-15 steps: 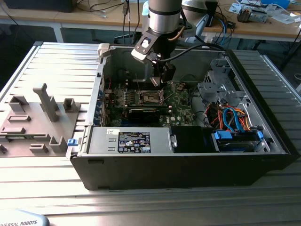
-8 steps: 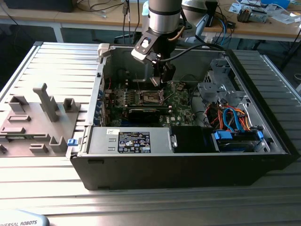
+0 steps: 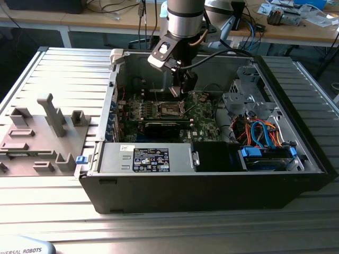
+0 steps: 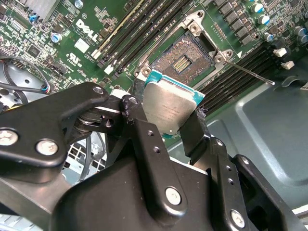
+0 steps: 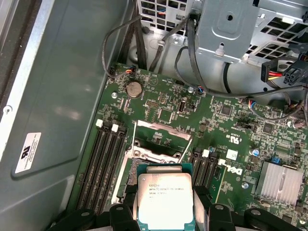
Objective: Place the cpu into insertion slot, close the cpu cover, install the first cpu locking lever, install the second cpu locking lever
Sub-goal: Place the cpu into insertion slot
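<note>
Gripper (image 4: 166, 114) clamps the cpu (image 4: 169, 105) (silvery top showing) close over the bare insertion slot (image 4: 182, 60).

Ribbed aluminium surface (image 3: 185, 227) all round, unevenly lit. Grey fixture plate (image 3: 32, 151) with upright pegs sits on it at the exterior view's left. Wooden-topped bench (image 3: 53, 21) runs behind, cluttered with cables (image 3: 121, 7) and small parts, dark underneath.

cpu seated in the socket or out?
Out. The claw holds the cpu by its edges, clear of the socket, whose bare contacts show.
</note>
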